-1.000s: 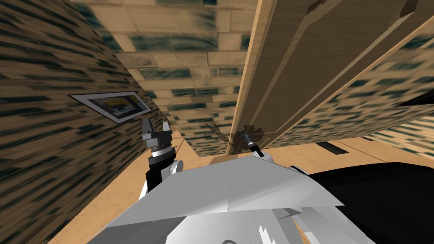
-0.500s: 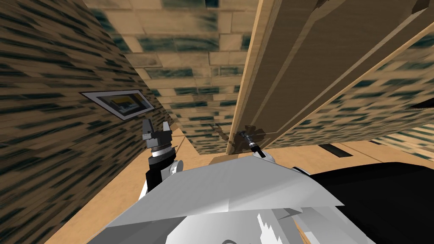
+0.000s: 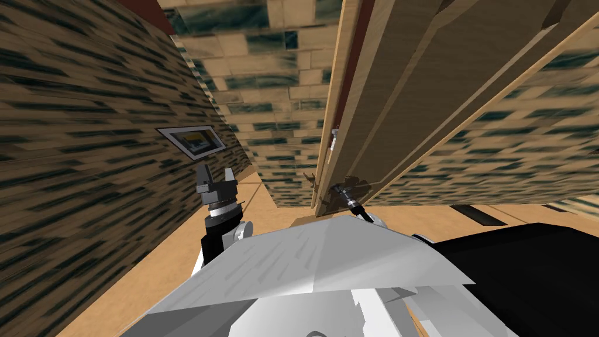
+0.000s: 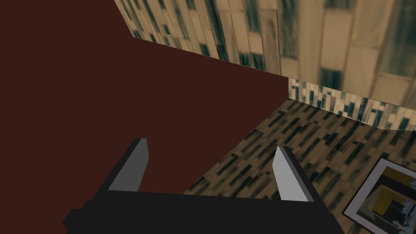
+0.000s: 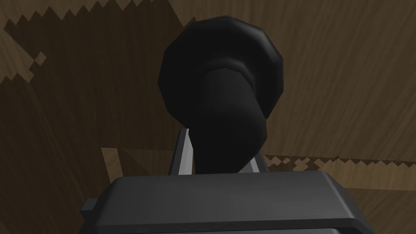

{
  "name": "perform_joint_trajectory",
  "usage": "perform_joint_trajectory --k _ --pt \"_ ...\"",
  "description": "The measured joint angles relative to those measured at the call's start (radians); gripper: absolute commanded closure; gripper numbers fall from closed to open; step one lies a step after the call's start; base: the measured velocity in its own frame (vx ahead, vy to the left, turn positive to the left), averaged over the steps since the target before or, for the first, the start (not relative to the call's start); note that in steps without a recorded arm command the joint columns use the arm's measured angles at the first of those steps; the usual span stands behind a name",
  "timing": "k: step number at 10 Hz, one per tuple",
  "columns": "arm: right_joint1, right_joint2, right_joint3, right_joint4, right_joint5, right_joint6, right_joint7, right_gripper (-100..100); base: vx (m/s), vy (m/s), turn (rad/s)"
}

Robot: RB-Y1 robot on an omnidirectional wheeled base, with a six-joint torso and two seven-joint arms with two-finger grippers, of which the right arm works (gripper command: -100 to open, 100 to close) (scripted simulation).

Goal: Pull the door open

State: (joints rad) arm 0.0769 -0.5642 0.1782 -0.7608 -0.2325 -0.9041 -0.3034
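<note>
Door handle (image 5: 221, 93): black lever, pinched between two light fingers (image 5: 183, 152) just above their dark box.
Right gripper (image 5: 219, 146): clenched on that lever, close against the brown panel.
Door (image 3: 409, 88): brown wood, ahead and to the right; a narrow dark red gap (image 3: 350, 76) runs along its edge.
Left gripper (image 3: 216, 175): fingers spread, holding nothing, well apart to the left beside the patterned wall (image 3: 88, 146).

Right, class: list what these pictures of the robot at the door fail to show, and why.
Right wrist view: the right gripper's fingers, shut on the black handle, are mostly hidden behind it.
Head view: that grip is too small to read.
Head view: the door's top is cut off by the upper edge.
Head view: the door hides what lies beyond, bar a thin dark red strip at its edge.
</note>
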Motion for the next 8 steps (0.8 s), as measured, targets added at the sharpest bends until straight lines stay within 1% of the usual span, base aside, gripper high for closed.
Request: perform_joint_trajectory --k 1,2,3,4,8 --pt "0.007 -0.009 0.009 0.002 0.002 -0.014 -0.010 100 -0.201 -0.060 0.109" --pt "0.015 -0.019 0.017 0.001 0.004 -0.027 -0.020 100 -0.090 -0.023 0.018" --pt "0.018 -0.019 0.019 0.002 0.005 -0.029 -0.023 100 -0.125 -0.053 0.149" --pt "0.024 -0.025 0.024 0.006 0.003 -0.038 -0.027 100 -0.217 -0.094 0.207" --pt "0.058 -0.053 0.048 0.015 -0.003 -0.104 -0.048 100 -0.167 -0.069 0.123"
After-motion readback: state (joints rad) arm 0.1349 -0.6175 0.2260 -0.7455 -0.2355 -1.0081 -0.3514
